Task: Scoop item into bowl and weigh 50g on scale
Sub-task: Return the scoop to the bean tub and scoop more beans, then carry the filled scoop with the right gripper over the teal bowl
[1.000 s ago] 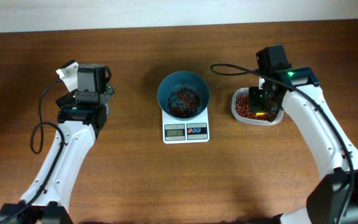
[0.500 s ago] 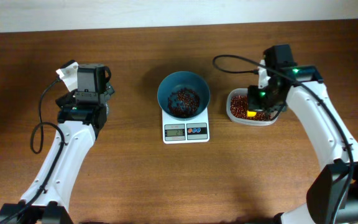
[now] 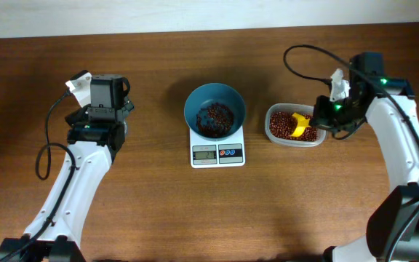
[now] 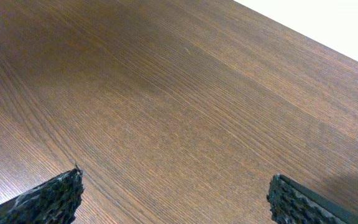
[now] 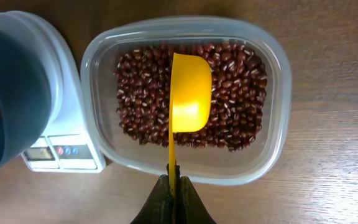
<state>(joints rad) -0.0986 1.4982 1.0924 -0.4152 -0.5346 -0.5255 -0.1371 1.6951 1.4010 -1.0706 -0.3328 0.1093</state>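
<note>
The teal-blue bowl (image 3: 214, 110) stands on the white scale (image 3: 217, 149) at the table's middle and holds some red-brown beans (image 3: 214, 116). The bowl (image 5: 8, 93) and scale (image 5: 61, 146) show at the left of the right wrist view. My right gripper (image 5: 173, 186) is shut on the handle of a yellow scoop (image 5: 188, 93). The scoop's empty cup hangs over the beans (image 5: 229, 118) in the clear container (image 5: 272, 155), seen from above (image 3: 299, 125). My left gripper (image 4: 176, 196) is open and empty over bare wood at the far left.
The clear plastic container (image 3: 276, 136) of beans sits just right of the scale. The wall edge (image 3: 209, 14) runs along the back of the table. A black cable (image 3: 308, 54) loops above the right arm.
My right arm has drawn back to the right, tilting the yellow scoop so its cup now shows over the beans. The left arm has not moved.
</note>
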